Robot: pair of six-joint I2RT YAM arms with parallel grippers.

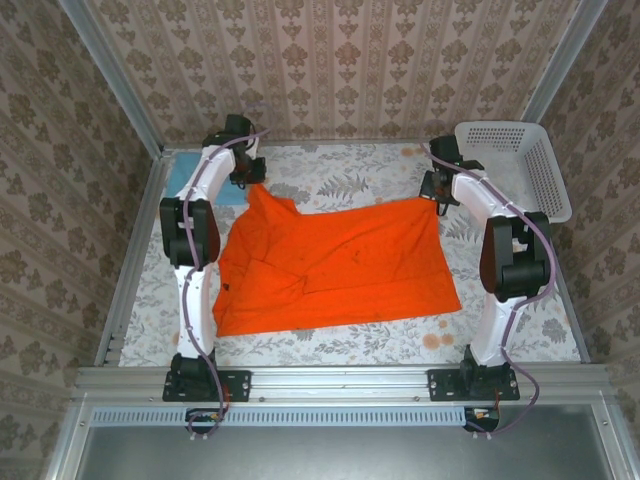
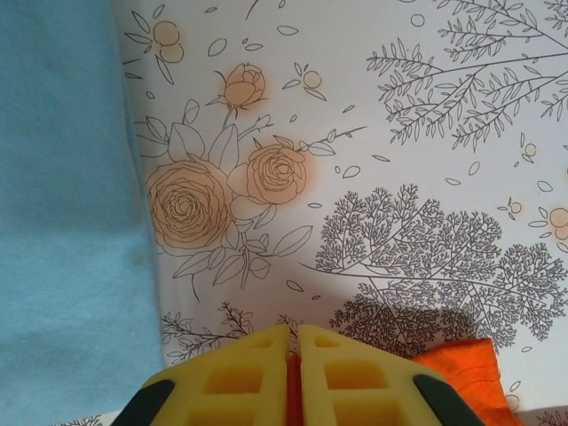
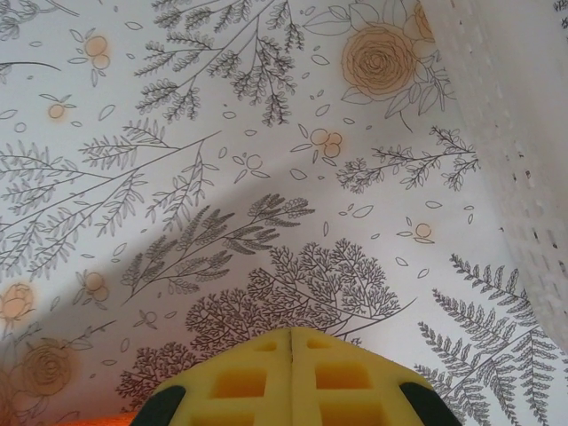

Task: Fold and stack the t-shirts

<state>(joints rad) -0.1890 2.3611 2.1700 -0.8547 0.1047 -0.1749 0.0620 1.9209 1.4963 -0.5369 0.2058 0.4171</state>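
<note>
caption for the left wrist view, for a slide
Left pincer shut on the orange shirt, with the blue shirt lying beside it on the flowered tablecloth.

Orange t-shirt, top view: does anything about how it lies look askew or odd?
Yes. The orange t-shirt lies skewed, and its left side is bunched in overlapping folds. Its far-left corner rises to a peak in the left gripper, which is shut on it.

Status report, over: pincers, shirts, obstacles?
Left pincer shut on plain bright orange cloth t-shirt. Right pincer shut at its far corner. Light sky-blue cloth shirt far left.
</note>
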